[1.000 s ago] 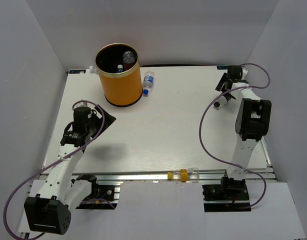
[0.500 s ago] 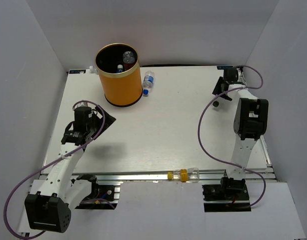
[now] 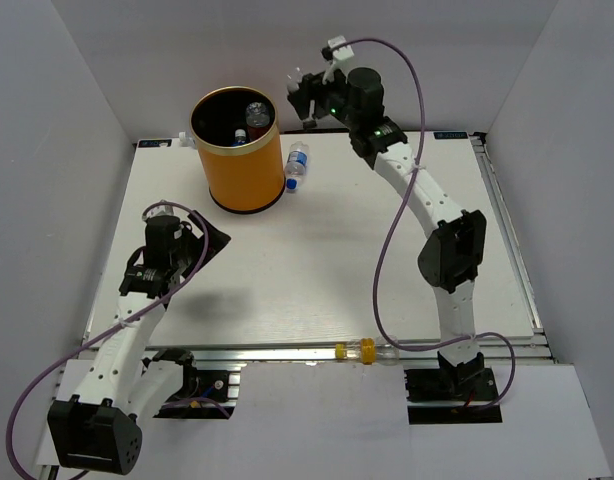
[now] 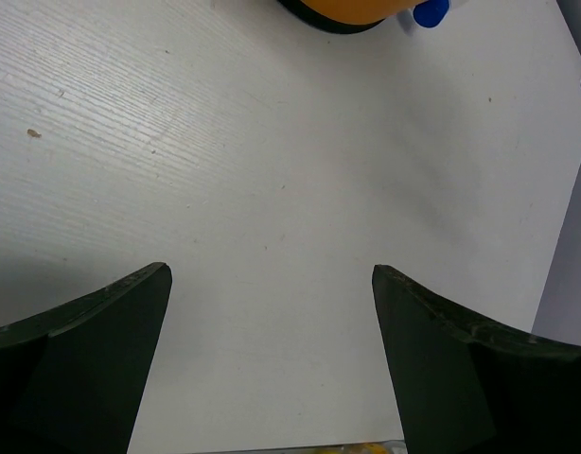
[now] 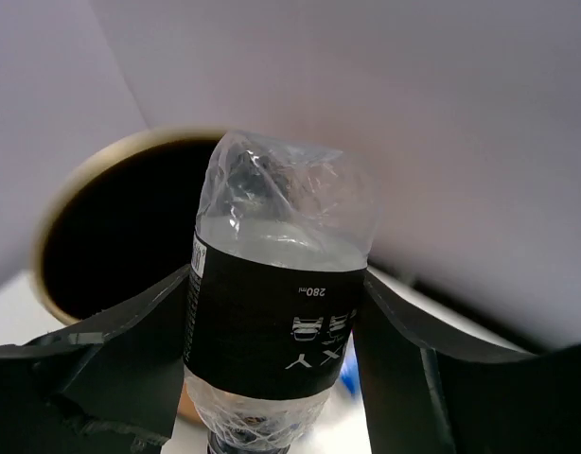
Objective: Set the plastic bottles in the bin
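The orange-yellow bin (image 3: 237,165) stands at the far left with a clear bottle (image 3: 257,112) and a blue-capped one (image 3: 240,133) inside. My right gripper (image 3: 305,98) is raised just right of the bin's rim, shut on a clear bottle with a black label (image 5: 272,326); the bin's dark mouth (image 5: 111,236) lies behind it in the right wrist view. A blue-label bottle (image 3: 297,165) lies against the bin's right side. A yellow-orange-label bottle (image 3: 367,350) lies on the front rail. My left gripper (image 3: 209,240) is open and empty over the table (image 4: 272,274).
The bin's base (image 4: 343,8) and the blue cap (image 4: 429,11) show at the top of the left wrist view. White walls close in the table at the left, back and right. A metal rail (image 3: 287,348) runs along the front edge.
My right arm has swung from the far right corner leftward and up to beside the bin's rim, carrying the black-label bottle. The left arm has barely moved.
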`<action>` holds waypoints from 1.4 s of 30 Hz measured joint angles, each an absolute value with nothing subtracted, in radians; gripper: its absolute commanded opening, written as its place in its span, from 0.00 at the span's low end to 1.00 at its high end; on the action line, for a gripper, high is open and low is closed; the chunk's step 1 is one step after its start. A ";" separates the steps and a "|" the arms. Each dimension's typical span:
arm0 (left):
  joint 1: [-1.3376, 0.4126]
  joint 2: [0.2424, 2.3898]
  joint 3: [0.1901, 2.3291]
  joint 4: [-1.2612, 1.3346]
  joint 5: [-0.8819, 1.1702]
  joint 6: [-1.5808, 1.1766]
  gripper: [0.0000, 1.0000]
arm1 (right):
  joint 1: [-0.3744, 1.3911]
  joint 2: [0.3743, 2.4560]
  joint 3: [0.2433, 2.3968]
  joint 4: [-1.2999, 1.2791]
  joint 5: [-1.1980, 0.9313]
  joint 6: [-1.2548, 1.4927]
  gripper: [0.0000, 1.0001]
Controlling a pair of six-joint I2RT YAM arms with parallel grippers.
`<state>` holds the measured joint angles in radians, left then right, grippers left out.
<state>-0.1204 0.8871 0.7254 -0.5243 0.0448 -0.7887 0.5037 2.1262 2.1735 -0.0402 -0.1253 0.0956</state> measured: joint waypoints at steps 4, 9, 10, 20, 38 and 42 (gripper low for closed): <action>-0.120 0.884 0.726 -0.527 0.042 -0.783 0.98 | 0.579 2.149 2.247 0.147 -0.123 0.051 0.54; -0.121 0.877 0.729 -0.532 0.041 -0.777 0.98 | 0.660 2.293 2.385 0.287 -0.072 -0.051 0.54; -0.121 0.876 0.730 -0.531 0.041 -0.775 0.98 | 0.674 2.318 2.385 0.318 -0.064 -0.063 0.54; -0.121 0.875 0.733 -0.533 0.045 -0.763 0.98 | 0.729 2.571 2.437 0.606 0.003 -0.033 0.64; -0.121 0.866 0.733 -0.546 0.049 -0.756 0.98 | 0.722 2.420 2.337 0.505 -0.051 -0.087 0.89; -0.121 0.834 0.733 -0.558 0.056 -0.760 0.98 | 0.716 2.127 2.075 0.337 -0.056 -0.146 0.89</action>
<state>-0.1207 0.8345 0.7330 -0.5579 0.0555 -0.7597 0.7158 2.1269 2.0750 0.3367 -0.0563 -0.1455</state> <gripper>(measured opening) 0.982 0.895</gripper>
